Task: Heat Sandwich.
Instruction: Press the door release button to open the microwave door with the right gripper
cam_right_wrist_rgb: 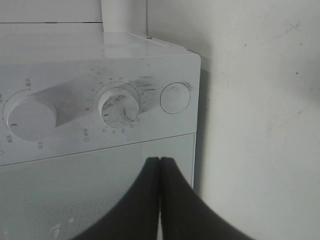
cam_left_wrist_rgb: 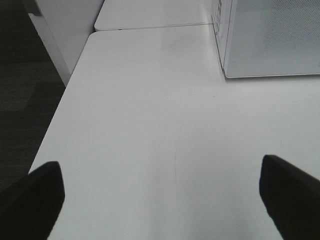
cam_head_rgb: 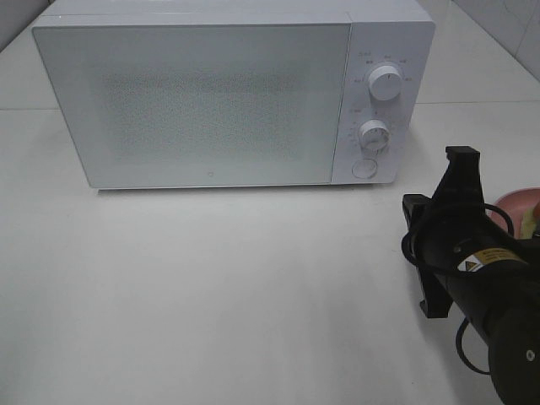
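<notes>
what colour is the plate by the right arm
Pink; the plate shows only in the exterior high view.

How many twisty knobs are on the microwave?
2. The upper knob sits high on the control panel; the lower knob is right below it, above a flat round button.

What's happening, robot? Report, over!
Left gripper open, empty. Right gripper shut, empty, facing microwave. Sandwich on pink plate. Door closed, blocking.

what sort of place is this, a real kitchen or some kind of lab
Most likely a lab bench staged as a kitchen, not a real one: a white microwave stands on a plain white table, with a pink plate nearby and dark office-style flooring beside the table.
</notes>
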Tool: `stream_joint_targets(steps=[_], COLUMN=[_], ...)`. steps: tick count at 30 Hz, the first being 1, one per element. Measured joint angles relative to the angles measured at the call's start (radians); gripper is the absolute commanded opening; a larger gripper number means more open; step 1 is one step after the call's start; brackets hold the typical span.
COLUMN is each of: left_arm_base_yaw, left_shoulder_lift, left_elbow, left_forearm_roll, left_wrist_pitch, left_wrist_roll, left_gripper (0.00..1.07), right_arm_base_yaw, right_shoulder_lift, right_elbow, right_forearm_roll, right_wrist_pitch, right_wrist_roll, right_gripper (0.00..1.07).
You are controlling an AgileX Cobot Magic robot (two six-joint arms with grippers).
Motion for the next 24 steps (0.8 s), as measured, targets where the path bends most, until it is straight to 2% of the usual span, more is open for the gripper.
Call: stream_joint_targets(steps=[4, 9, 17, 24], left_arm_base_yaw=[0.000, 0.000, 0.000, 0.000], left_shoulder_lift=[0.000, 0.000, 0.000, 0.000], left_elbow=[0.000, 0.000, 0.000, 0.000], left_forearm_roll=[0.000, 0.000, 0.000, 0.000], left_wrist_pitch=[0.000, 0.000, 0.000, 0.000], left_wrist_roll=[0.000, 0.000, 0.000, 0.000], left_gripper=[1.04, 1.04, 1.04, 1.04], right_arm_base_yaw=[-0.012, -0.081, -0.209, -0.262], right_shoulder_lift=[0.000, 0.001, 0.042, 0.112], right_elbow=[0.000, -0.018, -0.118, -0.188], right_forearm_roll=[-0.051, -0.147, -0.289, -0.357], right_wrist_pitch=[0.008, 0.086, 0.178, 0.206], right_wrist_roll=[0.001, 0.010, 0.009, 0.011], right_gripper=[0.01, 0.00, 0.00, 0.00])
